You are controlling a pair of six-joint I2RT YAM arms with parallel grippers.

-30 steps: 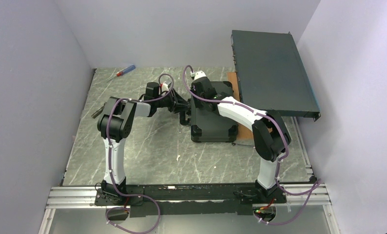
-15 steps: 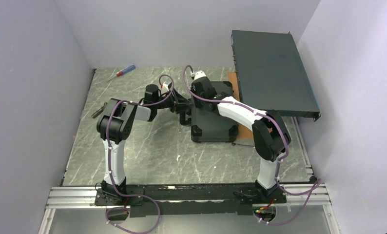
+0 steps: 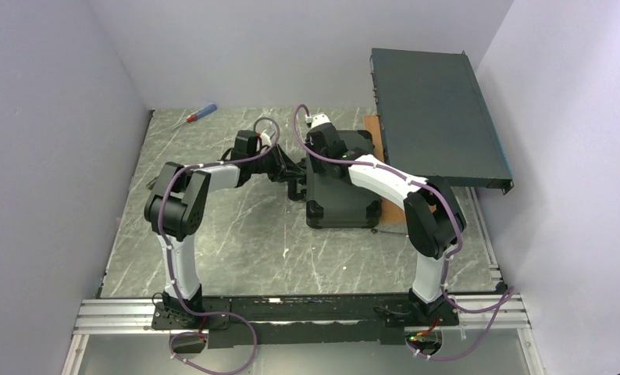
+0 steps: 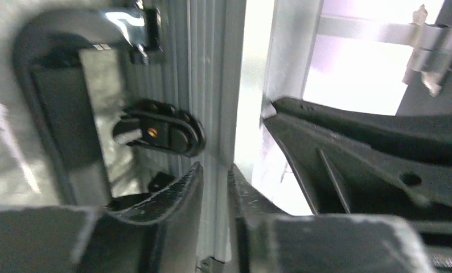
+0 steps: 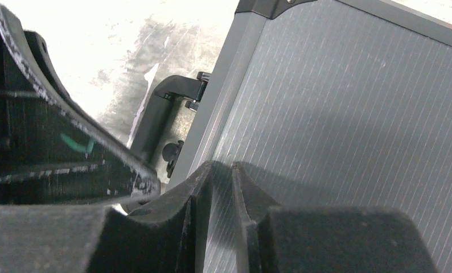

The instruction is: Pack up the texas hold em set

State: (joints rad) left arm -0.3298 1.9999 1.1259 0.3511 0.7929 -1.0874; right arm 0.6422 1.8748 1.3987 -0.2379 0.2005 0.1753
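The small dark grey case (image 3: 342,195) lies closed on the table, its chips, cards and dice hidden. My left gripper (image 3: 294,173) is at the case's left side, jaws nearly together and holding nothing. In the left wrist view it (image 4: 215,169) faces the ribbed side wall beside a black latch (image 4: 161,129) and the black handle (image 4: 47,114). My right gripper (image 3: 316,150) is over the lid's far left part. In the right wrist view it (image 5: 222,166) is shut, tips against the ribbed lid (image 5: 337,114), with the handle (image 5: 155,116) to the left.
A large flat dark rack box (image 3: 436,109) stands at the back right, partly over an orange board (image 3: 372,129). A red-and-blue screwdriver (image 3: 199,115) lies at the back left. A small dark tool (image 3: 152,183) lies by the left arm's elbow.
The left arm's elbow has swung out to the left while its gripper stays at the case's left side. The right arm and the case have not moved.
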